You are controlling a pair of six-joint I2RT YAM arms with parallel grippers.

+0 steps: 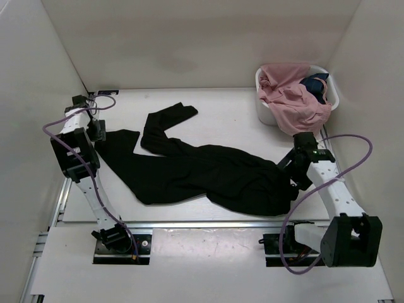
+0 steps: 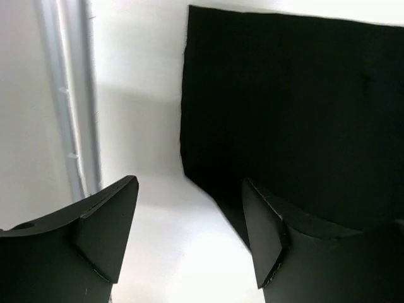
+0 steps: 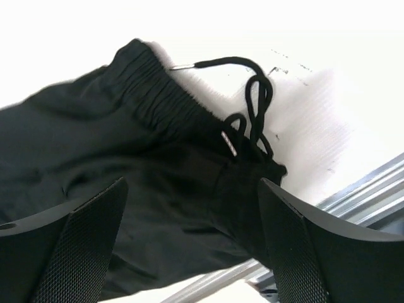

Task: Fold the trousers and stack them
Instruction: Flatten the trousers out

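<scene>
The black trousers [image 1: 202, 170] lie spread on the white table, legs running to the left and back, waist at the right front. My left gripper [image 1: 96, 131] is open just above the table at the end of the left leg; its wrist view shows the leg's hem corner [image 2: 278, 107] beside the right finger, with bare table between the jaws. My right gripper [image 1: 291, 172] is open over the waist. Its wrist view shows the elastic waistband [image 3: 158, 95] and a black drawstring [image 3: 252, 107] below the spread jaws. Neither gripper holds anything.
A white basket [image 1: 263, 104] at the back right holds a pink garment [image 1: 293, 98] and a small dark blue one [image 1: 314, 85]. White walls close the table on three sides. A metal rail [image 1: 189, 224] runs along the table's front edge.
</scene>
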